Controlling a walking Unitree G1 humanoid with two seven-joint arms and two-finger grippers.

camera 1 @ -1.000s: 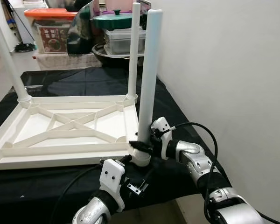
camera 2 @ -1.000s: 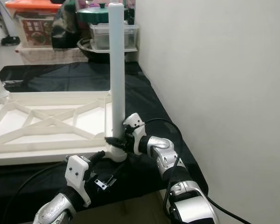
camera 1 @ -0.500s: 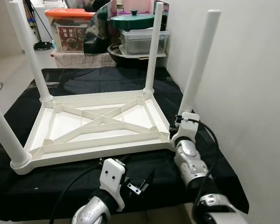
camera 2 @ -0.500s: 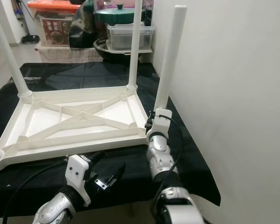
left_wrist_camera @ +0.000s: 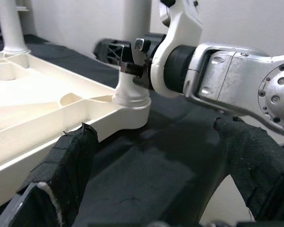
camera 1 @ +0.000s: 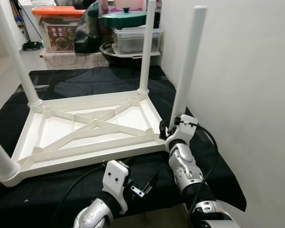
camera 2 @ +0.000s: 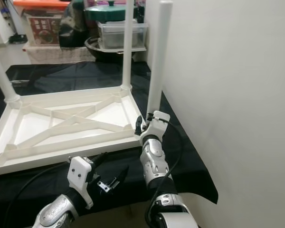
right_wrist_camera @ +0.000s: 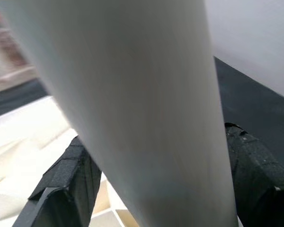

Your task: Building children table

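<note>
Right wrist view: right end effector (camera 1: 167, 131) clasps table leg (camera 1: 186, 66)

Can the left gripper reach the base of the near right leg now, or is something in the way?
Probably not freely: the right gripper is at that leg base. The left gripper, jaws open, hovers near over bare black cloth.

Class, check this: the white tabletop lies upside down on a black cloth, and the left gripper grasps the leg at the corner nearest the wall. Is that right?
Not quite. It is the right gripper that grasps that leg, as the left eye view shows. The left gripper is off the tabletop, over the black cloth. The rest is right.
</note>
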